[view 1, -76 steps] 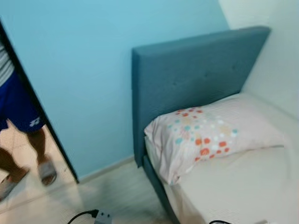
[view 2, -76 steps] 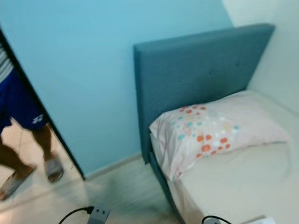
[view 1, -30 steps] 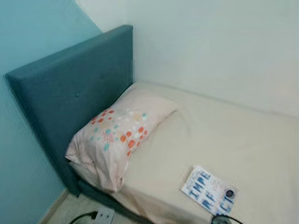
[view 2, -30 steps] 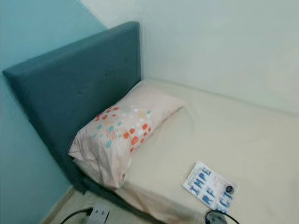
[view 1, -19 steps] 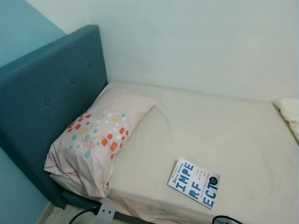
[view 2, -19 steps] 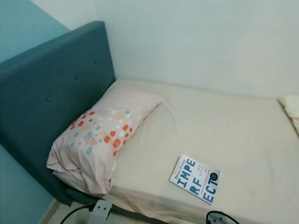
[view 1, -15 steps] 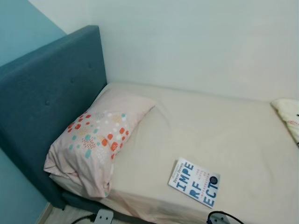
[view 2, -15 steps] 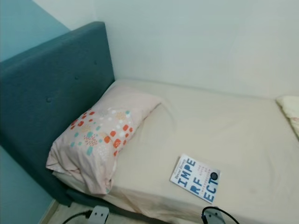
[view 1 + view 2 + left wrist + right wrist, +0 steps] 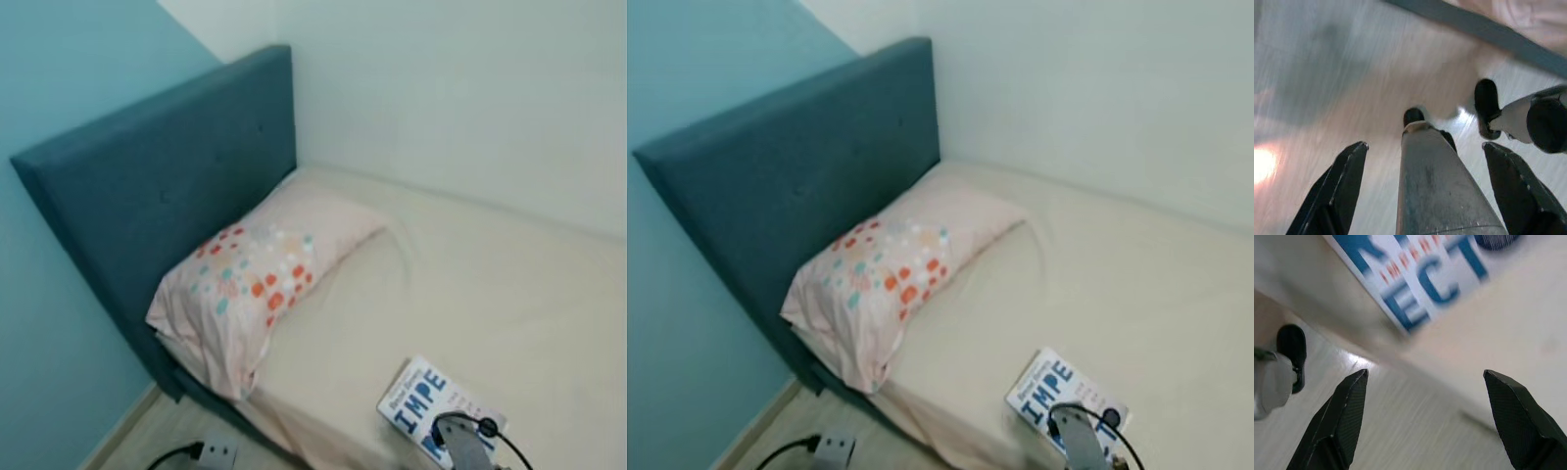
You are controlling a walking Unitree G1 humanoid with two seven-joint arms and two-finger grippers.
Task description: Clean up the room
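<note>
Your left end effector [image 9: 1425,147] shows two matte black, tapered fingers [image 9: 1334,188]; there's a silver-grey leg [image 9: 1435,191] with black feet. Right arm [image 9: 465,452]: silver, looped by black cable [image 9: 470,423].

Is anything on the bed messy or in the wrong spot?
Yes. A book lies loose on the bed, near its front edge and turned at a slant, away from the pillow. The pillow sits crooked against the headboard, one corner hanging past the mattress side. The right gripper, open, is near the book.
</note>
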